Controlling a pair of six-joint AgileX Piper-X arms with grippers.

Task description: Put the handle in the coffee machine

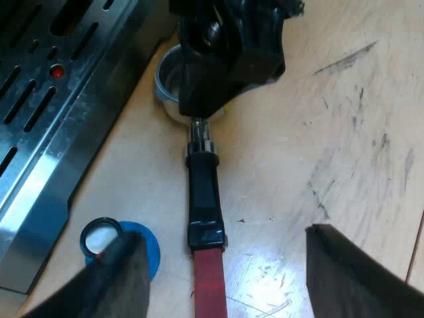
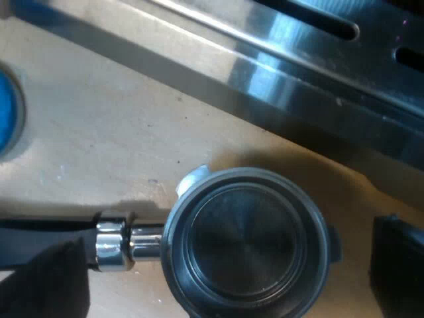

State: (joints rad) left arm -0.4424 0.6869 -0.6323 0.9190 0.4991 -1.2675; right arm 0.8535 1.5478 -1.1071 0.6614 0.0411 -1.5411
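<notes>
The metal holder lies flat on the wooden table beside the espresso machine's drip tray (image 1: 46,112). Its dark handle (image 1: 203,199) ends in red (image 1: 209,285). My left gripper (image 1: 232,278) is open, its fingers (image 1: 122,278) standing wide on either side of the red end without touching it. My right gripper (image 2: 222,278) hovers open straight above the holder's round basket (image 2: 245,242), which looks empty. In the left wrist view the right gripper (image 1: 205,99) covers most of the basket (image 1: 169,83).
A blue tamper (image 1: 136,248) sits on the table close to one left finger, between the handle and the drip tray. The tray's steel edge (image 2: 278,79) runs close past the basket. Scuffed bare wood (image 1: 344,146) spreads on the handle's other side.
</notes>
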